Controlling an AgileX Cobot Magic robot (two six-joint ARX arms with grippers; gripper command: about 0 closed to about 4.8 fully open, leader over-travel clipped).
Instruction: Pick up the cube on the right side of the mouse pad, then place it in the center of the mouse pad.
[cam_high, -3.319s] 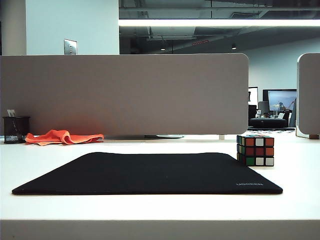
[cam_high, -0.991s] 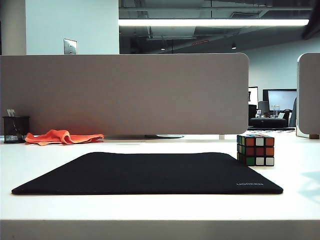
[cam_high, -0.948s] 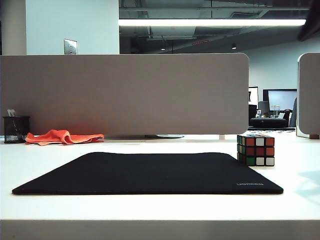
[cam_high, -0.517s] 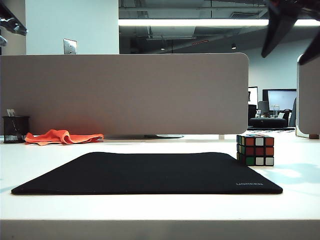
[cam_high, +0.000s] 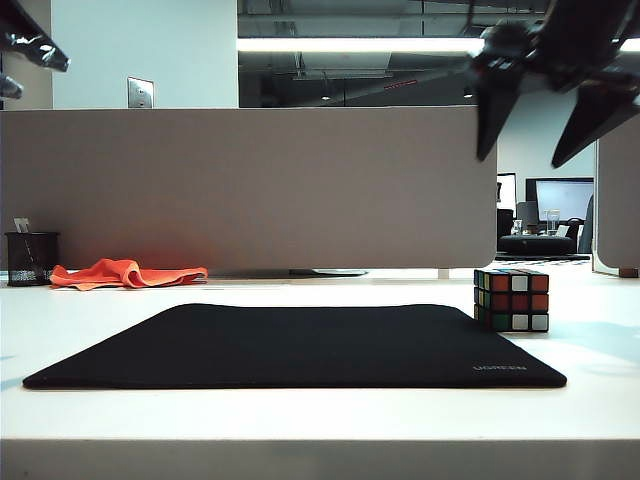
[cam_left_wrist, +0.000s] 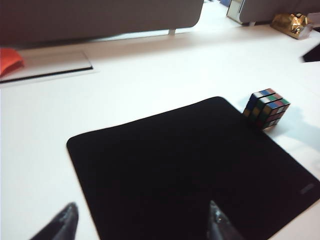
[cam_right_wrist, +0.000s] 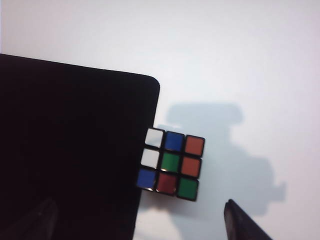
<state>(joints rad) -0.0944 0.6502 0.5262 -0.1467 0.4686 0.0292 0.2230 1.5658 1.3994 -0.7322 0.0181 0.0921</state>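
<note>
**Cube at the pad's right edge, both tools open above**

The cube (cam_high: 511, 300) is seen resting on the white table (cam_high: 300, 415), touching the right edge of the mouse pad (cam_high: 300, 345) near its far right corner. The right tool (cam_high: 538, 125) is held high above the cube, its two dark fingers spread wide with nothing between them. The left tool (cam_left_wrist: 142, 222) is held above the pad's near left part, partly open and empty. An orange cloth (cam_high: 128, 273) and a black mesh cup (cam_high: 31, 258) are found beyond the pad's far left corner
</note>
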